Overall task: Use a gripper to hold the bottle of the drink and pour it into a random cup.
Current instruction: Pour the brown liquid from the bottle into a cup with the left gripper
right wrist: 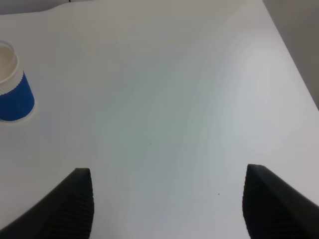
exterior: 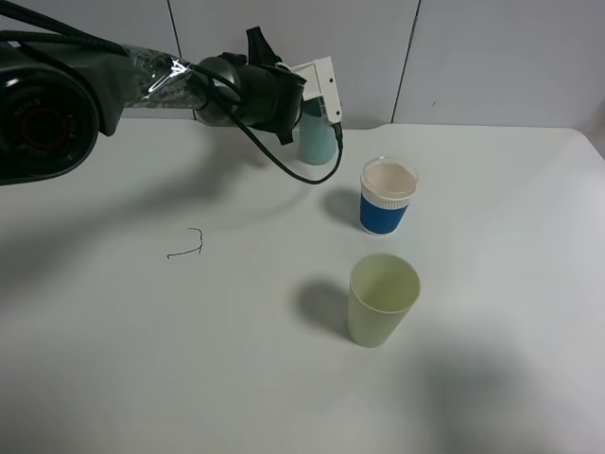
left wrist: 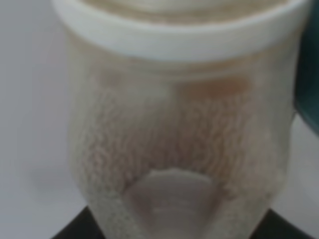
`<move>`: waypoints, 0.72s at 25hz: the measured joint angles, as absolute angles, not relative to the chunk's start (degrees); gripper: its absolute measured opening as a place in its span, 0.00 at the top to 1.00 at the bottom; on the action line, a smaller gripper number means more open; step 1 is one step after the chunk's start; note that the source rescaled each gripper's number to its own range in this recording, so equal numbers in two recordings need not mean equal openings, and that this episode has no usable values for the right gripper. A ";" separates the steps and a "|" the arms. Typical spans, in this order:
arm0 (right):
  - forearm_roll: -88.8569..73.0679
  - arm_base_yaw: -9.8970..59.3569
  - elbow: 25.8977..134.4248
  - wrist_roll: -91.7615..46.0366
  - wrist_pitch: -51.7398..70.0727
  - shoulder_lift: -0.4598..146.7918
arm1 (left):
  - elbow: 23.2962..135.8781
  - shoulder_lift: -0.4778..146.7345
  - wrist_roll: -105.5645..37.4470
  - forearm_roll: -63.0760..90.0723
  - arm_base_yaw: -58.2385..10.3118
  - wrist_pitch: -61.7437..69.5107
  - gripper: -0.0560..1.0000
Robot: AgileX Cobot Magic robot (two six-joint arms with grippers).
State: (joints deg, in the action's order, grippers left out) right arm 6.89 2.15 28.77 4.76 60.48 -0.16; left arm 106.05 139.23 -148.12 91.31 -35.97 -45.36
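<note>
Left wrist view: holds the bottle (left wrist: pixel 174 139) clamped in the gripper (exterior: pixel 307 99), seemingly across its squarish body. Likely light, thin-walled, slick; needs firm, uncrushing pressure.

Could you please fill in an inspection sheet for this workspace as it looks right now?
Surface: white table, dry, no spills seen.
Job's things: clear bottle fills the left wrist view, with a faint reddish tint of drink under its neck; level cannot be told. The teal cup stands at the back, its top hidden by the arm.
Clutter: blue cup with a white rim, yellow-green cup, and a small bent wire.
Hands: left hand is shut on the bottle, just above the teal cup. Right hand is open and empty.
Cables: black cable loops down from the left hand.
Surroundings: grey panelled wall.
</note>
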 joint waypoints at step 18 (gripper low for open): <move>6.89 2.15 28.77 4.76 60.48 -0.16 | 106.05 139.06 -148.12 85.96 -35.97 -48.20 0.94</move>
